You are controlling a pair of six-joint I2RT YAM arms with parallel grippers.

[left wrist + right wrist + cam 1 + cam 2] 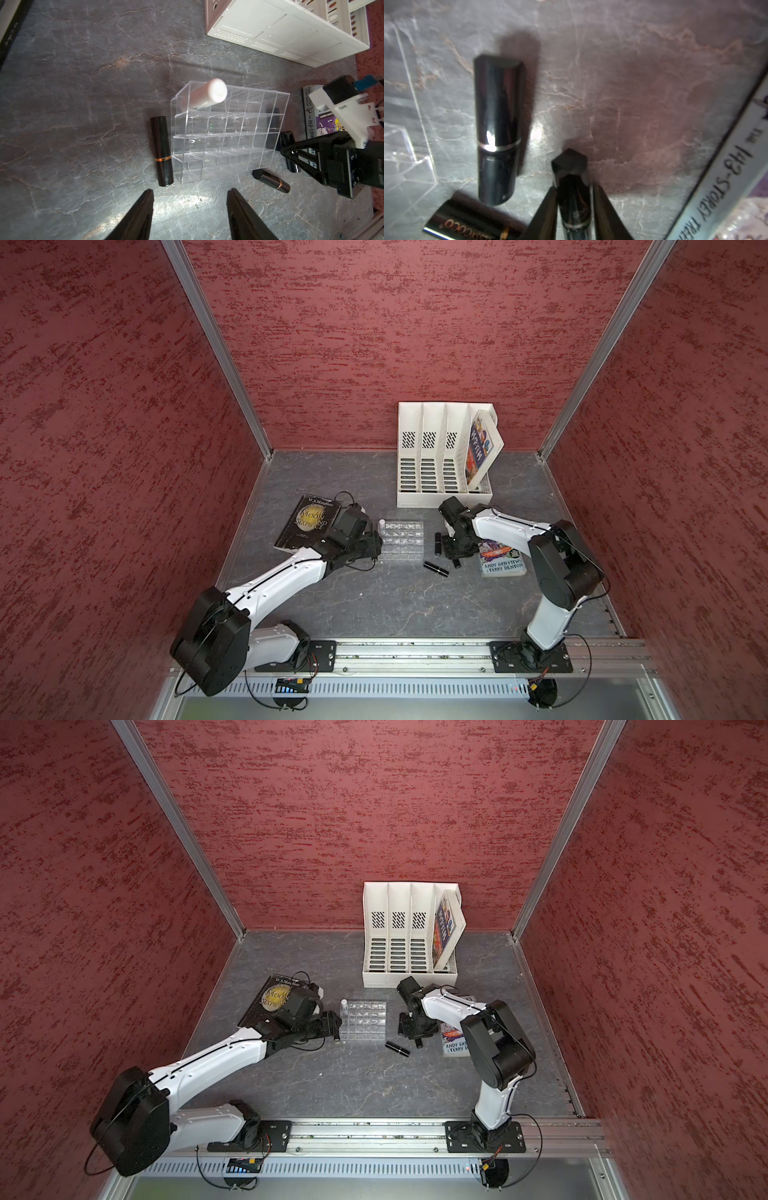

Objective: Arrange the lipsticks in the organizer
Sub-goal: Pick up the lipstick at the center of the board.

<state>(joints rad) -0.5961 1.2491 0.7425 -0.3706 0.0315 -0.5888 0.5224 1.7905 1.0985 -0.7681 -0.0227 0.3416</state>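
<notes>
A dark book [305, 522] lies flat on the left of the grey counter [374, 605], and the left arm reaches over its near right corner. The left end effector [190, 207] hovers low just left of the organizer [409, 549], its fingers spread with nothing between them. The left black lipstick [162, 150] lies on the counter just beside the organizer's left wall and parallel to it.

The clear organizer sits mid-counter. The white lipstick [381, 524] stands upright in its far-left corner cell, and the other cells look bare.

Just right of the organizer, the middle black lipstick [437, 542] lies on the counter. The near black lipstick [436, 568] lies at an angle off the organizer's near right corner.

Next to these, the right end effector [574, 189] points down and pinches the held black lipstick [569, 164] between its fingers. I cannot tell whether this tube is clear of the counter.

A colourful book [500, 562] lies flat to the right of that. At the far side stands a white file rack [415, 499] with another book [482, 445] leaning in its rightmost slot.
</notes>
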